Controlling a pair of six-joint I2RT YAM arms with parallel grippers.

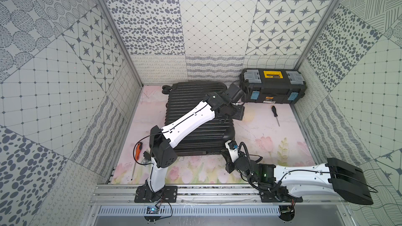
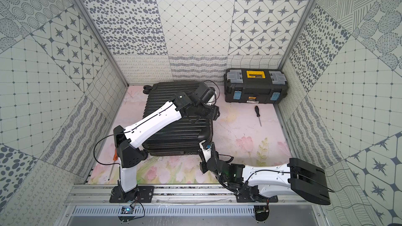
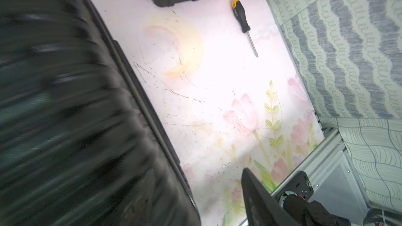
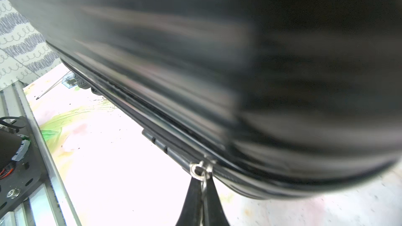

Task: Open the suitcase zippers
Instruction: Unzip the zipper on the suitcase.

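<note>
right claw [image 4: 201,194] pinched zipper pull [image 4: 201,168] at suitcase [image 1: 191,105] 5 o'clock corner; left claw [image 1: 238,113] stood open at 3 o'clock edge.

The pink floral table [image 1: 250,131] carried the black suitcase [image 1: 187,96], lying flat, and a black toolbox [image 1: 273,88] in the back right corner. A black-handled screwdriver [image 1: 275,115] lay near the toolbox, an orange-handled screwdriver [image 1: 138,150] by the front left edge.
</note>
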